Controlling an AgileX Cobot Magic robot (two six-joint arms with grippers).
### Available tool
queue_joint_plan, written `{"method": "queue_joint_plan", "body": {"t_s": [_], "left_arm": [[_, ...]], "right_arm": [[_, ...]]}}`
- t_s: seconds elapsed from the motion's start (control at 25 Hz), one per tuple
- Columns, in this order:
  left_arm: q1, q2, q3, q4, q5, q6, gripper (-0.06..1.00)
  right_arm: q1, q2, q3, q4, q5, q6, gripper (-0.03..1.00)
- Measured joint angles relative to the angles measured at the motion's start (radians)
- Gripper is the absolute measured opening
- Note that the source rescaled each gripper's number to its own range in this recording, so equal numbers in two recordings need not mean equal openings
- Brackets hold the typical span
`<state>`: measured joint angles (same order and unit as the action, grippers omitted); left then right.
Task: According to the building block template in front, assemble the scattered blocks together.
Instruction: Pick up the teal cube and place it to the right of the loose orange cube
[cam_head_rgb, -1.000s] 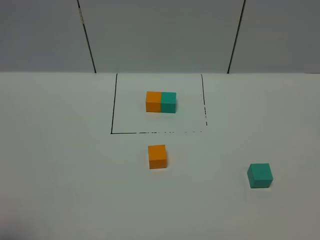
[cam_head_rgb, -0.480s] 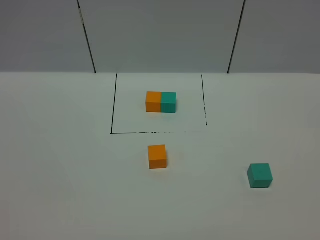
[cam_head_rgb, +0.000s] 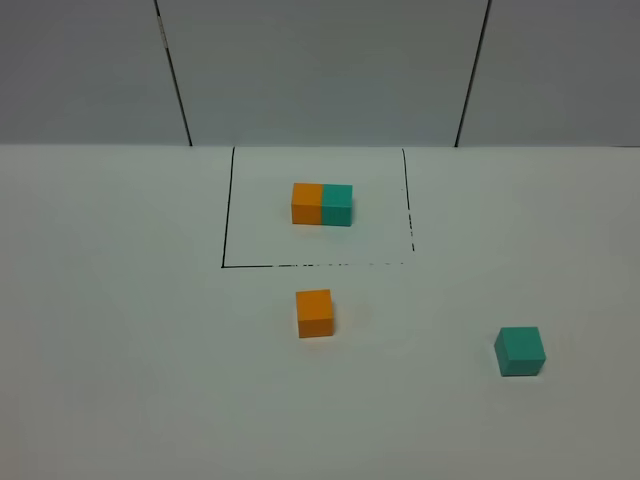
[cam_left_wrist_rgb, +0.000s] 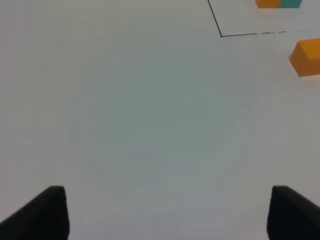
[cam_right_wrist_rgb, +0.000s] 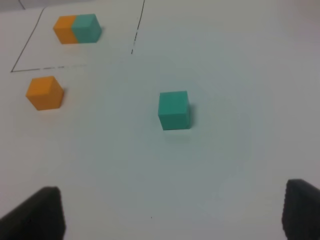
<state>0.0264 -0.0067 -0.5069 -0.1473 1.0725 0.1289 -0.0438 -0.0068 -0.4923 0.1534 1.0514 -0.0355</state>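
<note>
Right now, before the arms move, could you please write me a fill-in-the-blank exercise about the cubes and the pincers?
In the high view, the template shows orange on the ____ and teal on the other side.
The loose orange cube lies ____ the drawn square.
In the high view, the loose teal cube lies to the ____ of the loose orange cube.
The left pincer and the right pincer are both ____, holding nothing.
Missing words: left; outside; right; open.

My left wrist feed crops the building block template (cam_left_wrist_rgb: 279, 3) to a sliver and clips the loose orange cube (cam_left_wrist_rgb: 306, 58). Of the left gripper (cam_left_wrist_rgb: 165, 215) and the right gripper (cam_right_wrist_rgb: 172, 215) I get only dark, blurred fingertips, cut by the picture's edge.
</note>
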Motion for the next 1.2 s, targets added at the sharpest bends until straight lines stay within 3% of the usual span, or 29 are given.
{"method": "queue_joint_plan", "body": {"t_s": [1.2], "left_arm": [[0.000, -0.001, 0.000, 0.000, -0.001, 0.001, 0.68]], "right_arm": [[0.000, 0.000, 0.000, 0.000, 0.000, 0.000, 0.74]]}}
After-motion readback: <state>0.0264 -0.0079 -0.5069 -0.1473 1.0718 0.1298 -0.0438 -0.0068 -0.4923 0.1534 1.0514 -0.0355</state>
